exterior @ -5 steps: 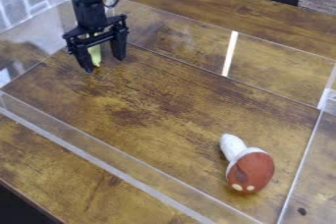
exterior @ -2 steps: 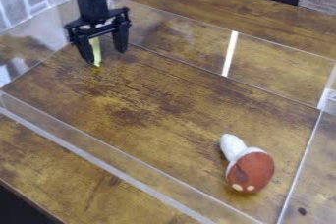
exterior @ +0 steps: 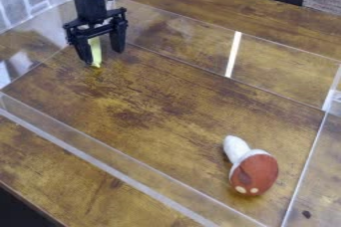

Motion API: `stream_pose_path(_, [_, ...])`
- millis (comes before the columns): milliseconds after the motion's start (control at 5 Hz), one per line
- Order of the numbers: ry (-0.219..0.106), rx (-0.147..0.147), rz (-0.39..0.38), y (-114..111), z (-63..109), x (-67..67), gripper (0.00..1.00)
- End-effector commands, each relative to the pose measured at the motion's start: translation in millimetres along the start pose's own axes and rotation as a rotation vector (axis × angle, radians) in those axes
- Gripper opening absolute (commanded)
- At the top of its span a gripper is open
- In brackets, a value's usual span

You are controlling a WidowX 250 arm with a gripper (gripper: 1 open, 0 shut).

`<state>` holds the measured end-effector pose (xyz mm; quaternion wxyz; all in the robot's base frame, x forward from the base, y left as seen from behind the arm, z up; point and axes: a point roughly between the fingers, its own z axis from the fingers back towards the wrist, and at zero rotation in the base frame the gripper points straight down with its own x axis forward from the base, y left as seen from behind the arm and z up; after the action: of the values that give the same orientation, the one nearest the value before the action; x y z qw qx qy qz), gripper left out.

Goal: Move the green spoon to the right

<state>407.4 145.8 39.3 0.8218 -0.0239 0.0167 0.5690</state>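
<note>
Gripper (exterior: 98, 45) at far-left corner of the wooden table (exterior: 173, 92), inside the clear-walled tray (exterior: 80, 151), pointing straight down w/ fingers spread apart, nothing clamped. Green spoon (exterior: 96, 56) lies on the table right btwn/under the fingertips, only a pale yellow-green sliver showing; can't tell if fingers touch it. Middle of table bare wood. Mushroom toy (exterior: 249, 167), brown cap, white stem, lies on its side near the near-right corner, well apart from gripper.

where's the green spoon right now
In the camera view the green spoon lies at upper left on the wooden table, between the open gripper fingers, far from the mushroom toy.
</note>
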Motion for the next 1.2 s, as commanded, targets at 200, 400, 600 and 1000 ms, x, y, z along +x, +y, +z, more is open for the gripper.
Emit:
stream_pose_path(200, [-0.05, -0.038, -0.117, -11, 14.7, 10.4, 0.0])
stream_pose_path(400, [-0.057, -0.034, -0.095, -7, 7.2, 1.2, 0.0])
stream_pose_path(600, [-0.067, -0.028, -0.073, -4, 2.7, -8.5, 0.0])
stream_pose_path(1000, [-0.08, -0.011, -0.152, -8, 1.2, 1.8, 0.0])
